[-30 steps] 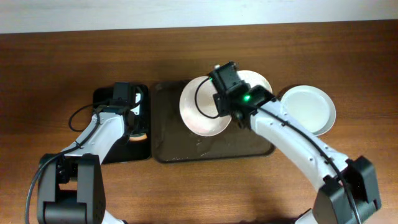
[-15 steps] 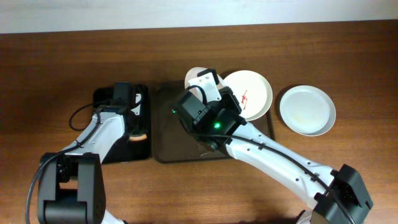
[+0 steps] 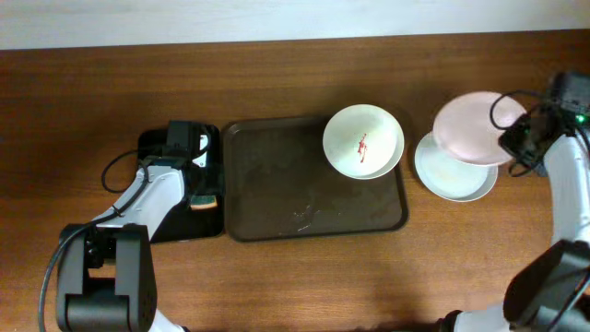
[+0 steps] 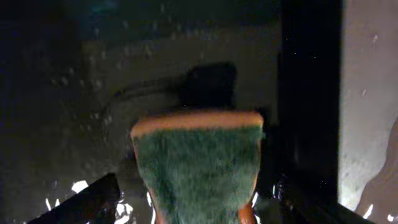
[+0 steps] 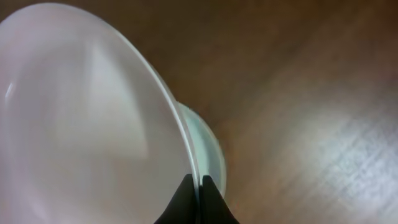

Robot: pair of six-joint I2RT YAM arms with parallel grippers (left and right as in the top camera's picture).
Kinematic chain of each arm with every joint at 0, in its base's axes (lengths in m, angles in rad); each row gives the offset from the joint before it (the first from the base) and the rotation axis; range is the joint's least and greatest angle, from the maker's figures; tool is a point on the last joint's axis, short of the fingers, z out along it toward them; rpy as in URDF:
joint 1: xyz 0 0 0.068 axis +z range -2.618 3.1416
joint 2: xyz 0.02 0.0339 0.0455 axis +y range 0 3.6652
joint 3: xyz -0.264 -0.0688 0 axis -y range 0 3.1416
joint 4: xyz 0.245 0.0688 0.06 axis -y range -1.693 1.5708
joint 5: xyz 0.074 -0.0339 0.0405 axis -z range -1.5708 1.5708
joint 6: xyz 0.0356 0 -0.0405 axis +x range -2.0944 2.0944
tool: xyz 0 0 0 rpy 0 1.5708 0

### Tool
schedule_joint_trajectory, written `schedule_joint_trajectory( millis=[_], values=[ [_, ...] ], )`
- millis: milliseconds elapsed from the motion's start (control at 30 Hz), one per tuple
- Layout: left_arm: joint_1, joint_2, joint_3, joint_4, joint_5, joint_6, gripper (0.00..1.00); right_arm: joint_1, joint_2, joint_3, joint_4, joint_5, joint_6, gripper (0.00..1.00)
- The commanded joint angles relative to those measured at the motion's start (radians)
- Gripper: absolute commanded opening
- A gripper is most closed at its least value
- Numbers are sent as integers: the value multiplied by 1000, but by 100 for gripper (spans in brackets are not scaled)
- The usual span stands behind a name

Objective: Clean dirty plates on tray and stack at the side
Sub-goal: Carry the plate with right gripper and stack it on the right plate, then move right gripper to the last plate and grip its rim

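Note:
The dark brown tray (image 3: 277,184) lies mid-table. One plate (image 3: 363,140) with a red smear rests in its far right corner. Off to the right, my right gripper (image 3: 507,138) is shut on the rim of a clean pale plate (image 3: 470,127), holding it tilted just above another plate (image 3: 452,175) on the table. The right wrist view shows the fingertips (image 5: 186,193) pinching the held plate (image 5: 87,112), with the lower plate (image 5: 211,155) behind. My left gripper (image 4: 199,214) stands open around a green and orange sponge (image 4: 199,168), its fingers (image 4: 87,202) clear of the sponge's sides.
A smaller black tray (image 3: 147,146) sits left of the brown tray, with the sponge (image 3: 205,199) and my left gripper (image 3: 205,184) over it. Its wet floor (image 4: 93,93) shows in the left wrist view. Bare wooden table (image 3: 304,277) surrounds both trays.
My right arm swung the clean plate from over the tray out to the right, above the plate on the table. The left gripper opened around the sponge.

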Motion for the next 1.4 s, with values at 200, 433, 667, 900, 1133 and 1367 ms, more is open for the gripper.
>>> schedule_joint_trajectory(
  millis=[200,433,667,900,1133,1367],
  values=[
    [2,18,8,24,8,5,80,-26,217,10,-37,-196,-18,40],
    [2,32,8,63,13,5,48,5,216,10,-63,-365,-90,39],
    [30,58,98,22,8,9,0,124,190,12,-62,-364,-154,33],
    [34,57,117,-267,28,8,58,259,178,13,-39,-357,-217,33],
    [34,26,153,-315,-74,9,37,281,178,13,-28,-323,-248,32],
    [34,-18,172,-307,89,8,79,400,235,11,169,-266,-299,36]
  ],
)
